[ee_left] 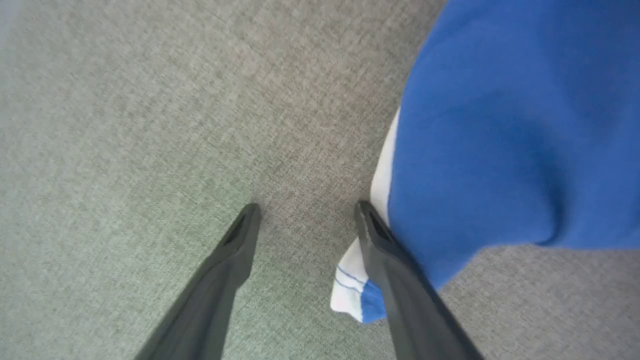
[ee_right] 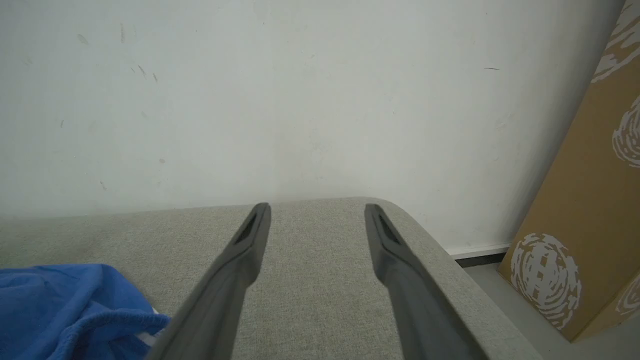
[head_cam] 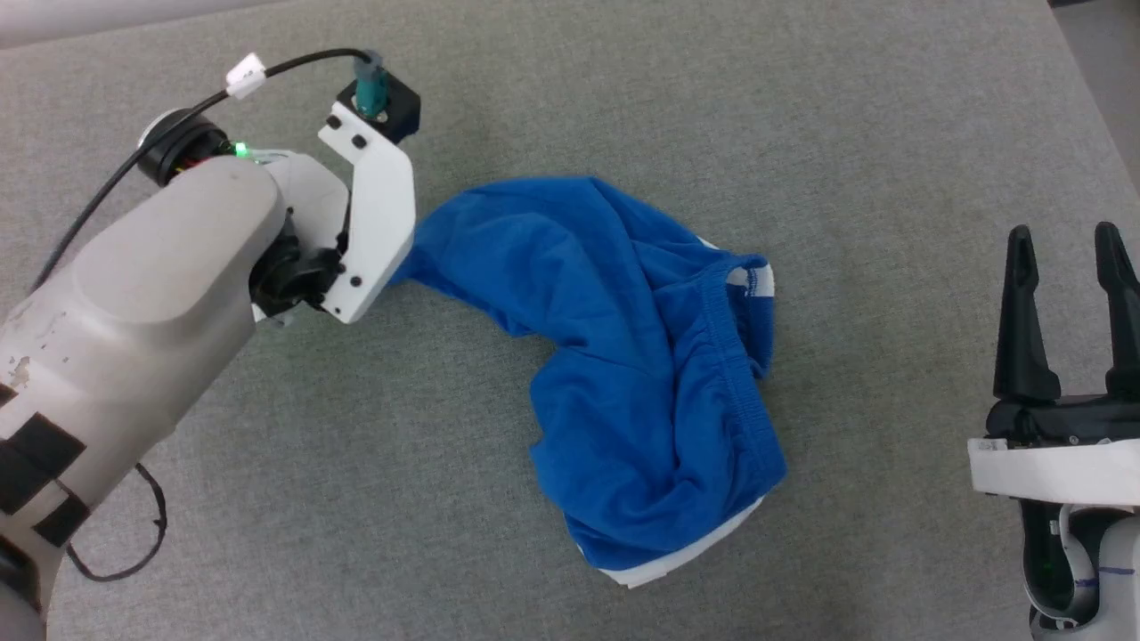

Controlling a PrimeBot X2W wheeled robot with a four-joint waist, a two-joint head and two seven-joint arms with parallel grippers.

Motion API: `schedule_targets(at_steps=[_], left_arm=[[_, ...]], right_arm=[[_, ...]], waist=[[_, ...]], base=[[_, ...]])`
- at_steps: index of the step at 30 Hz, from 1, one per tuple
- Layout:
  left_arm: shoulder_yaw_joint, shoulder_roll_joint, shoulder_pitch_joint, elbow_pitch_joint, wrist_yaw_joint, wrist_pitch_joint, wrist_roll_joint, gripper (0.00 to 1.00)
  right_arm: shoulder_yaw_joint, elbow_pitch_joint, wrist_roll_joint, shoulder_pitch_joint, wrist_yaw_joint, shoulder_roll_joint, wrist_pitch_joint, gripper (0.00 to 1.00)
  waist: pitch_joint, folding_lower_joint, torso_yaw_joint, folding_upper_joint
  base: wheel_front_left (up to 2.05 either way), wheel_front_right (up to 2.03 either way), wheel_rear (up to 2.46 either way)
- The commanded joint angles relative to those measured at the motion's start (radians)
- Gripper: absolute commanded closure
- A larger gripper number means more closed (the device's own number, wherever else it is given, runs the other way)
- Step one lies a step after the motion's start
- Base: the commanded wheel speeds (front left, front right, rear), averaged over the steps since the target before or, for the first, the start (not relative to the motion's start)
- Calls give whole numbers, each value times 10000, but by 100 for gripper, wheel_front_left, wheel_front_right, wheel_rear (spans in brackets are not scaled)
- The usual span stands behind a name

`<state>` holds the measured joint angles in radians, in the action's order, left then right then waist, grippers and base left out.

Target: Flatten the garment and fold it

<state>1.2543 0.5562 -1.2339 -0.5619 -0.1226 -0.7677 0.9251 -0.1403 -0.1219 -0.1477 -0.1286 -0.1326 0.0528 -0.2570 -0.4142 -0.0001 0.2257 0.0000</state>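
Observation:
The garment point(head_cam: 623, 356) is a crumpled bright blue heap in the middle of the grey fabric surface point(head_cam: 802, 133), with its elastic waistband point(head_cam: 739, 356) bunched at the right and white trim at the near edge. My left wrist point(head_cam: 374, 223) hangs over its left tip and hides the fingers. In the left wrist view my left gripper point(ee_left: 307, 210) is open and points down at the surface. Its right finger point(ee_left: 395, 270) lies against the white-trimmed corner of the garment point(ee_left: 500, 150), which pokes out a little between the jaws. My right gripper point(head_cam: 1069, 258) stands open and empty well to the garment's right.
Beyond my right gripper point(ee_right: 317, 207) the grey surface point(ee_right: 320, 300) ends in a rounded corner before a white wall point(ee_right: 300, 100). A brown cardboard box point(ee_right: 590, 225) stands on the floor at the right. A black cable point(head_cam: 116, 534) loops near my left arm.

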Motion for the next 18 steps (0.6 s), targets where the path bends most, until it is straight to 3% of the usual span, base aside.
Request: schedule_targets(at_steps=[1,3,4,5,9,18], left_arm=[[252,-124,777,139,-80,-272,-27,0],[255,-93,892,390,-80,-470,-10,5],[255,-59,909,513,-80,-552,-52,62],[256,-26,918,602,-80,-579,-62,100],[257,36,943,770,-80,-401,276,100],[258,128,677,1055,-80,1925,1165,100]], right_arm=[[-18,-17,49,-178,19,-26,-47,0],[-32,-6,124,-187,19,-26,-47,0],[-39,-7,152,-197,19,-26,-47,0],[-44,-12,176,-209,19,-26,-47,0],[-13,-23,239,-194,19,-26,-47,0],[-172,60,407,231,19,-26,-47,0]], waist=[[29,1,-64,0],[101,1,-171,0],[135,1,-221,0],[166,1,-263,0],[294,1,-417,0],[993,1,-1114,0]], base=[[0,0,0],[0,0,0],[0,0,0],[0,0,0],[0,0,0],[0,0,0]])
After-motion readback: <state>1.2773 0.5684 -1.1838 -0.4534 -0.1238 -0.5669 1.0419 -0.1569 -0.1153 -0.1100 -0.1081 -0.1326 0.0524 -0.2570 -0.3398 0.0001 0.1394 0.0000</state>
